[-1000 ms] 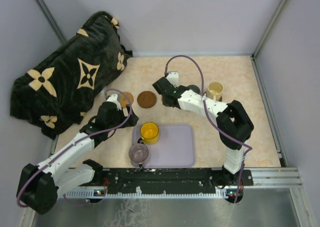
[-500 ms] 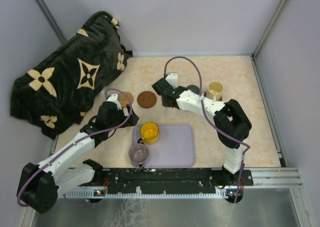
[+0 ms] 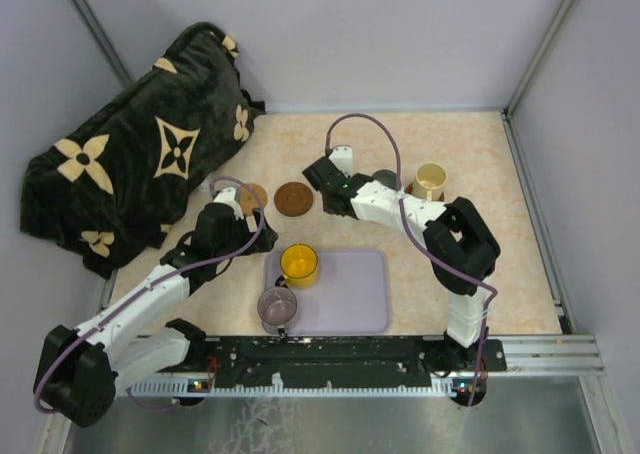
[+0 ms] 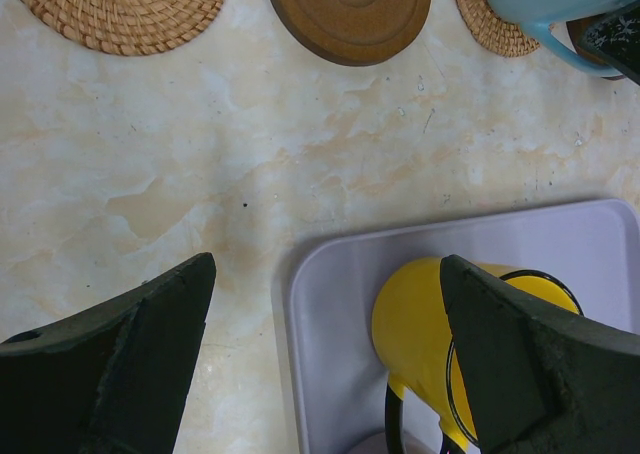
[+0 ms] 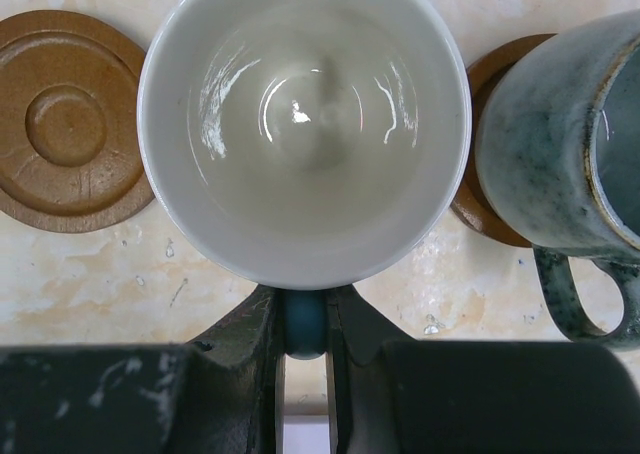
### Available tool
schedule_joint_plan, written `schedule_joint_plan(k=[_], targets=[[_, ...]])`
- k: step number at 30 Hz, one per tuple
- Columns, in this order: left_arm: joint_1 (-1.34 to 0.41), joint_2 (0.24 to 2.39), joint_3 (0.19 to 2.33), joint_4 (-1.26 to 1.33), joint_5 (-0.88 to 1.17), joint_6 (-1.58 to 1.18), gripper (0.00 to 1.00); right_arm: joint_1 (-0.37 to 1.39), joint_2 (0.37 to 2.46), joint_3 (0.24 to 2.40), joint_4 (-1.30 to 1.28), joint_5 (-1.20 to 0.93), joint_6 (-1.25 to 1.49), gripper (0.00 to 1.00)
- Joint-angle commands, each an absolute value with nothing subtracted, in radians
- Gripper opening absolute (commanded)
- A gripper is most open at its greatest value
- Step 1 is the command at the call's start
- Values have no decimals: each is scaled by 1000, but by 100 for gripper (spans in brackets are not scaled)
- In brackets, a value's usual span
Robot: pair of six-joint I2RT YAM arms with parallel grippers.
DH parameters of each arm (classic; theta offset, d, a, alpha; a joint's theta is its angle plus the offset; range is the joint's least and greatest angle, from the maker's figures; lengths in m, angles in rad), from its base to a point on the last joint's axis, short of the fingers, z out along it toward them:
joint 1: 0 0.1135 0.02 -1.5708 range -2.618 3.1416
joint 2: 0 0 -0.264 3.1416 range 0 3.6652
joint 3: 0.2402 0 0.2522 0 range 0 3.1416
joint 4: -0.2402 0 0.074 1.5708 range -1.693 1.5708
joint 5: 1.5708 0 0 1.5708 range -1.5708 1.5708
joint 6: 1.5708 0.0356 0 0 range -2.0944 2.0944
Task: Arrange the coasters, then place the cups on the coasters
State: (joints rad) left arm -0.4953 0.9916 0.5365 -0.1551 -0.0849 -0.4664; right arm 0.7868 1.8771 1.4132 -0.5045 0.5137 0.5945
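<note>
I'm working in a robotics lab test cell, not a home. Plain grey walls (image 3: 400, 34) and aluminium frame posts (image 3: 545, 44) box in a marble-look tabletop (image 3: 460, 144), and a metal mounting rail (image 3: 350, 349) runs along its near edge. The dark flowered blanket (image 3: 130, 174), lavender tray (image 3: 345, 294) and yellow cup (image 3: 299, 264) look like staged props.

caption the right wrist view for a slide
Light blue mug gripped by its handle between a wooden coaster and a grey-green mug

Upright on tray (image 3: 350, 296): yellow cup (image 3: 299, 264), mauve cup (image 3: 276, 305). On brown coaster (image 5: 478, 214): grey-green cup (image 5: 560, 164); light blue cup (image 5: 304, 124) just beside, upright.
</note>
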Motion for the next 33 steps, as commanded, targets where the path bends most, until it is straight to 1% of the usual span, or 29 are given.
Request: schedule_joint_plan(k=[1,14,17,19,22,29,33], targets=[[-498,997,551,-121,-86,-459,99,780,1857,1410,-407,570,579,0],[-498,999,550,-121,-87,-459,99,781,1876,1411,-417,564,578,0],[-497,1002,549,-121,-85,-459,99,780,1875,1411,-419,564,579,14],[-498,1002,550,-121,-84,-460,100,781,1873,1411,-421,563,578,28],[-498,1003,548,-120,-85,-460,99,779,1869,1411,-420,565,577,43],[-497,1002,547,-121,-87,-460,100,780,1863,1410,-422,571,572,60],[-497,1002,550,-121,-89,-459,99,781,1848,1408,-427,578,572,64]])
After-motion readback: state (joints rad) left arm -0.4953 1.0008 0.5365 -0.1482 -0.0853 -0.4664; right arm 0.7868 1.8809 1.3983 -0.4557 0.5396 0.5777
